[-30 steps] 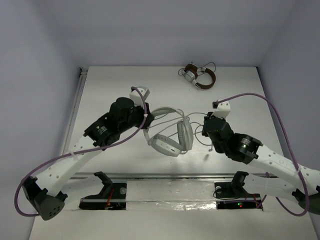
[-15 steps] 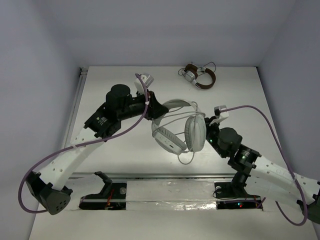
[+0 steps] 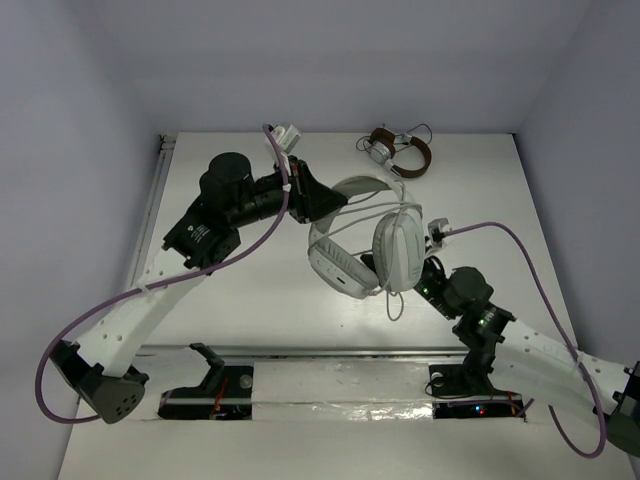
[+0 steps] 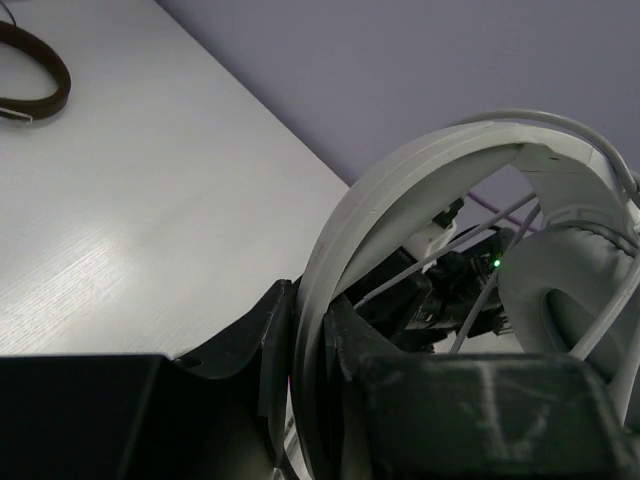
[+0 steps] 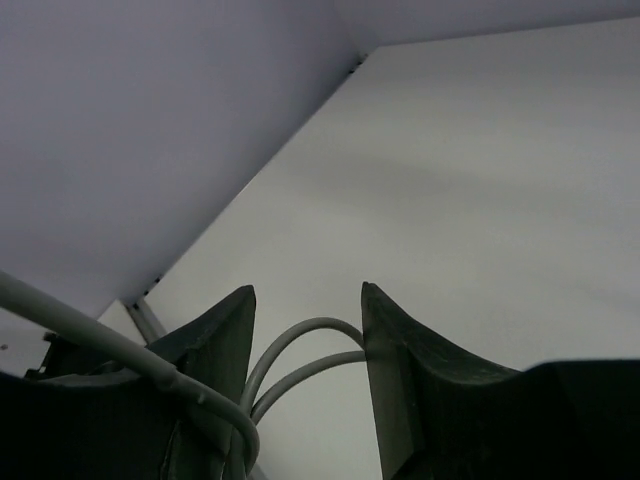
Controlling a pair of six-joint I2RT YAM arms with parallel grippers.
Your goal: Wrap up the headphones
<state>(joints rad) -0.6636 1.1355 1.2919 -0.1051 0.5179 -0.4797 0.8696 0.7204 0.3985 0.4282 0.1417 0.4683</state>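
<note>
Nearest me, the right pincer (image 5: 305, 300) stands partly open, its two fingers (image 5: 222, 335) well apart. Two strands of the thin grey cable (image 5: 300, 345) run through the gap. I see no clamp on them, and I cannot tell whether they touch either finger. From overhead this pincer sits just beside the earcup (image 3: 397, 250) nearer the right arm and is largely hidden by it.

Next out, the headphones (image 3: 340, 270) hang over the middle of the worktop (image 3: 240, 300) between both arms, with the earcups toward me and the headband (image 4: 400, 175) arching away. Cable strands cross the space inside the headband, and a loop dangles below the same earcup. The set appears lifted off the surface.

The left pincer (image 4: 308, 330) is closed tight on the headband's left side, the white band pinched edge-on between its fingers.

Farthest, near the back edge, a small pair of brown-and-silver headphones (image 3: 398, 152) lies with its dark cord, well apart from everything else
</note>
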